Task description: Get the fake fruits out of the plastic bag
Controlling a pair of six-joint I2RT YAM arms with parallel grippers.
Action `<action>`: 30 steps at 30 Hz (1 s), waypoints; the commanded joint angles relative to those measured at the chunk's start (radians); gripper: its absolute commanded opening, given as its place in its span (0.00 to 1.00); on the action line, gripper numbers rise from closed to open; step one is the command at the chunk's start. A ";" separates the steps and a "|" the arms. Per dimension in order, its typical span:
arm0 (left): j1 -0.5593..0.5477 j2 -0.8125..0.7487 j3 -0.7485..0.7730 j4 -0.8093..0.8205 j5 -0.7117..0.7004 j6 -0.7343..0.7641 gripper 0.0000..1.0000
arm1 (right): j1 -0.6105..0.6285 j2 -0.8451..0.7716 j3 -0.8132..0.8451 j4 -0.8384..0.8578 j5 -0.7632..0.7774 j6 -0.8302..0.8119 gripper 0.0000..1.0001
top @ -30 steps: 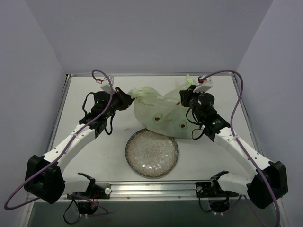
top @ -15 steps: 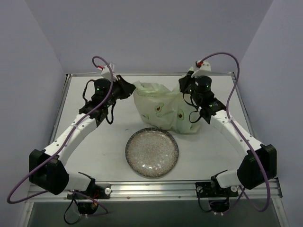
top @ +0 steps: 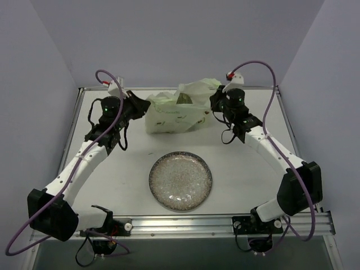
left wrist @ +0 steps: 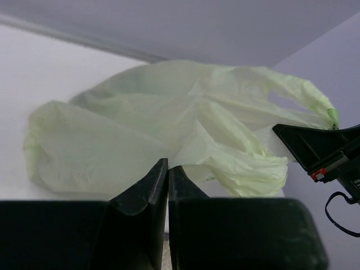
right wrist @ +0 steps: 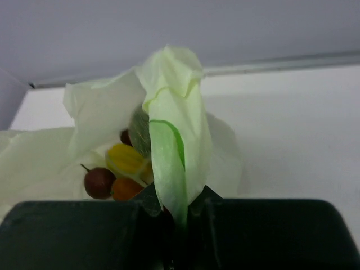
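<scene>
Now crinkled pale-green plastic bag (top: pixel 169 117) pinched by left gripper (left wrist: pixel 168 166) and right gripper (right wrist: pixel 179 198), both closed; fake fruits (right wrist: pixel 125 160) visible inside.

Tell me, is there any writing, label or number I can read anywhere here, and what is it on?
No text here can be read.
The bag has faint green print, too small and crumpled to read from above. The right wrist view shows only a curved green stroke of that print, with no letters.
</scene>
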 commanded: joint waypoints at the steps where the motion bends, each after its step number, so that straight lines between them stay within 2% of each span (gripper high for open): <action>1: 0.017 0.000 -0.113 0.023 -0.021 -0.065 0.02 | -0.003 0.071 -0.113 0.048 0.001 0.019 0.00; 5: 0.044 -0.005 -0.199 0.075 0.000 -0.115 0.02 | -0.015 0.082 -0.153 0.086 -0.019 0.038 0.00; 10: 0.047 -0.008 -0.143 0.017 -0.041 -0.068 0.02 | -0.015 0.054 -0.148 0.077 -0.022 0.039 0.00; 15: 0.089 0.119 -0.132 0.001 -0.087 -0.051 0.02 | -0.026 0.207 -0.176 0.123 -0.022 0.070 0.00; 22: 0.180 0.316 -0.221 0.139 -0.046 -0.122 0.02 | -0.043 0.391 -0.174 0.217 -0.063 0.101 0.00; 28: 0.188 0.392 -0.277 0.236 -0.040 -0.152 0.02 | -0.033 0.378 -0.194 0.226 -0.036 0.091 0.00; 30: 0.185 0.387 -0.303 0.274 -0.001 -0.171 0.02 | -0.026 0.355 -0.200 0.205 0.015 0.087 0.00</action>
